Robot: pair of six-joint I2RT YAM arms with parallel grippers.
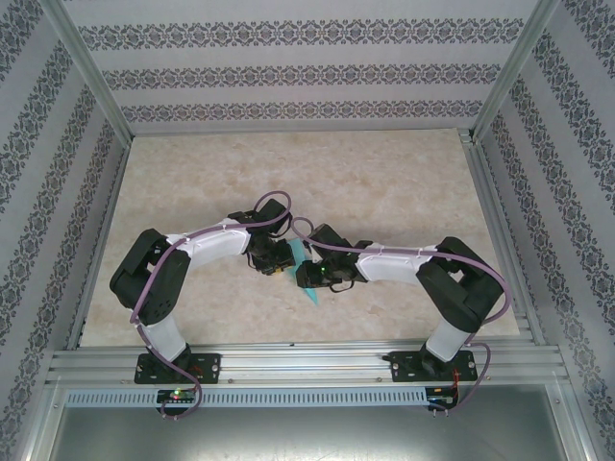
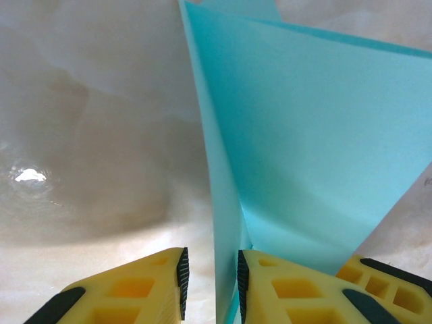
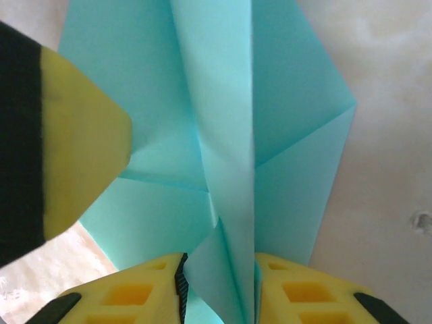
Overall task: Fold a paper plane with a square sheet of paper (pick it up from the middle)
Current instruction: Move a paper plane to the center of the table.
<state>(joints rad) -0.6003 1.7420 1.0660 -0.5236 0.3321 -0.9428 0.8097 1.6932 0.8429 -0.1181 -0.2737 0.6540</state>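
From the top external view, the two arms are bending inward over the marbled table (image 1: 384, 182). The left gripper (image 1: 279, 268) and the right gripper (image 1: 306, 277) are meeting almost tip to tip near the table's middle front. The square sheet of paper (image 1: 311, 294), teal and already partly folded, is showing as a narrow sliver between and just below them. The jaw openings are too small to judge here.

In the left wrist view, the left gripper (image 2: 210, 273) is standing narrowly open with the sheet (image 2: 317, 148) rising upright between its yellow fingers. The paper's edge is lying against the right-hand pad, while a slit of table is showing beside the other pad, so nothing is being clamped. A finger (image 2: 388, 287) of the right gripper is peeking in at the lower right corner. A tiny dark mark at the right border is too blurred to read.

In the right wrist view, the right gripper (image 3: 221, 273) is straddling a raised centre ridge of the sheet (image 3: 297, 101). The folded layers are filling the narrow gap between its pads, and I cannot tell whether they are being squeezed. Diagonal creases are fanning out on both sides. A finger (image 3: 74, 135) of the left gripper is looming at the left.
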